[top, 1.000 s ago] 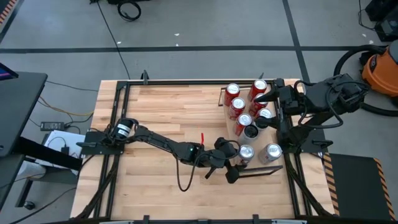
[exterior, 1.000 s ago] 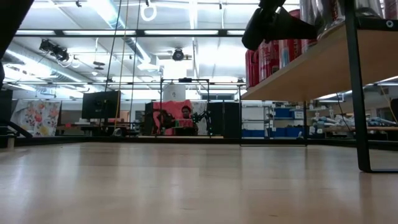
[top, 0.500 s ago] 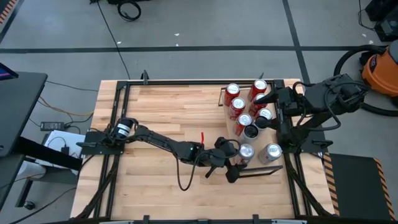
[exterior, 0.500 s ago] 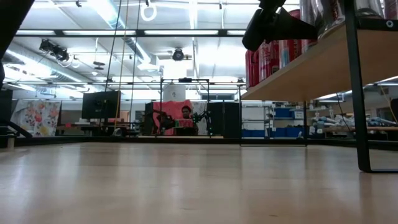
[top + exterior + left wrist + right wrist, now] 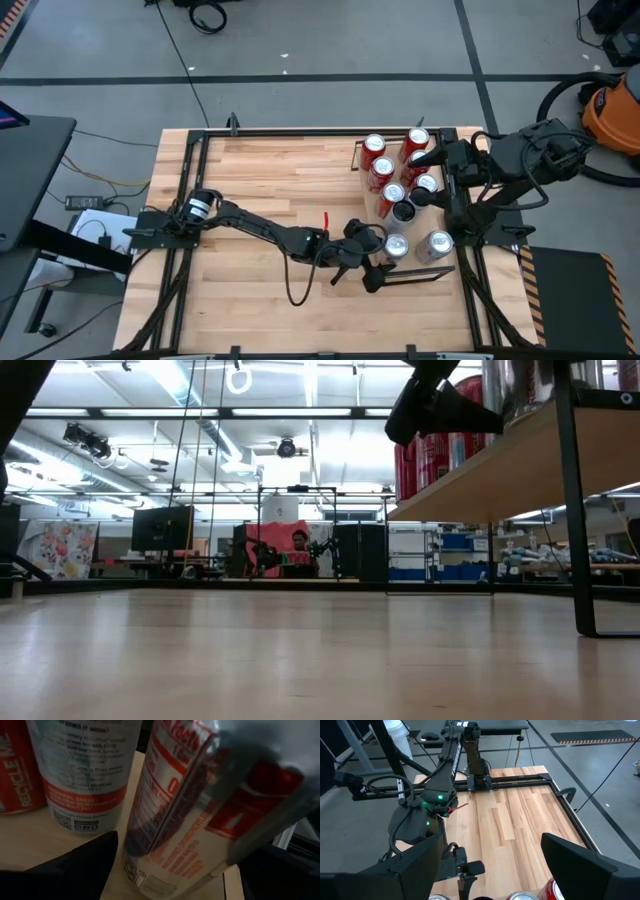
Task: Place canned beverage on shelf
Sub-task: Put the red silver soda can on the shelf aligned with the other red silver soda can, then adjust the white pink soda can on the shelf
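Note:
The shelf (image 5: 420, 276) stands raised at the table's right side, with several red and silver cans on it. A silver canned beverage (image 5: 396, 244) stands upright on its base on the shelf's near part (image 5: 30, 835). My left gripper (image 5: 386, 256) reaches in level from the table's left. It is open, with one finger on each side of that can (image 5: 170, 820). My right gripper (image 5: 424, 176) hovers open above the red cans (image 5: 381, 170) at the shelf's far part and holds nothing (image 5: 492, 852). My left gripper has a strip of shelf wood showing between one finger (image 5: 85, 862) and the can's side. The other finger (image 5: 272, 795) is a blur right beside the can; I cannot tell whether it touches.
A second silver can (image 5: 436, 245) stands to the right of the first, and a dark-topped can (image 5: 404, 211) stands just beyond it. The shelf's dark leg (image 5: 572, 500) drops to the tabletop. Bare planks (image 5: 270, 190) stretch to the shelf's left.
In the low view, a finger of my left gripper has shifted slightly away from the silver can. The can stays upright on the shelf.

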`<state>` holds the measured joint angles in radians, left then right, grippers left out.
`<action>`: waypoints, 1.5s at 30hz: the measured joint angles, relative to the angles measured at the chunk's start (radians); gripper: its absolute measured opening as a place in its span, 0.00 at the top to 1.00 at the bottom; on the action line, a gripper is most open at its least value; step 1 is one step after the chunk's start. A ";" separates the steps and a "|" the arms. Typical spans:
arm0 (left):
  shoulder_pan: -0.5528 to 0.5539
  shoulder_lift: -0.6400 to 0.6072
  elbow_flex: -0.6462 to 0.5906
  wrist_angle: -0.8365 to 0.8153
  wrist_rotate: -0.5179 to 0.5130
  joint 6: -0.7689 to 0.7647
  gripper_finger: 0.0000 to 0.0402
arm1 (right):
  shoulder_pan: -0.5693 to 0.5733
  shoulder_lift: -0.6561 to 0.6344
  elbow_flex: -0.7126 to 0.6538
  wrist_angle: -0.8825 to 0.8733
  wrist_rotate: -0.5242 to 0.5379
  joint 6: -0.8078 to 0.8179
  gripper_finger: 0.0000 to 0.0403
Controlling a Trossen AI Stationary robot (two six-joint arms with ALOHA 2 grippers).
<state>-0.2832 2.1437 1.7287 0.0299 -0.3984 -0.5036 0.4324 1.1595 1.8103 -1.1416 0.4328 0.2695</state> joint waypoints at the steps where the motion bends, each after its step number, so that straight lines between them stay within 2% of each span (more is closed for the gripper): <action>1: -0.001 0.000 0.000 0.004 -0.001 0.007 0.01 | 0.000 0.000 0.000 0.000 0.000 -0.001 0.14; 9: -0.022 0.000 0.073 -0.066 -0.002 0.107 0.01 | 0.000 0.000 0.000 -0.001 -0.006 -0.008 0.14; 21: -0.036 -0.001 0.225 -0.351 -0.005 0.149 0.01 | 0.000 -0.001 0.000 -0.114 -0.035 0.049 0.14; 28: -0.036 -0.002 0.305 -0.476 -0.002 0.085 0.01 | 0.000 -0.005 0.000 -0.218 -0.094 0.097 0.14; 32: -0.036 0.002 0.375 -0.618 0.000 0.025 0.01 | -0.001 -0.007 0.000 -0.257 -0.099 0.112 0.14; 37: -0.042 -0.002 0.475 -0.793 -0.001 -0.004 0.01 | -0.021 -0.005 0.000 -0.350 -0.188 0.158 0.14; 41: -0.055 -0.011 0.545 -0.922 -0.058 0.011 0.01 | -0.028 0.012 0.000 -0.433 -0.226 0.170 0.14; 45: -0.065 -0.013 0.599 -0.989 -0.121 0.053 0.01 | -0.028 0.013 -0.006 -0.427 -0.227 0.099 0.14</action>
<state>-0.3479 2.1307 2.3278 -0.9588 -0.5198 -0.4509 0.4042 1.1729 1.8041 -1.5682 0.2058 0.3685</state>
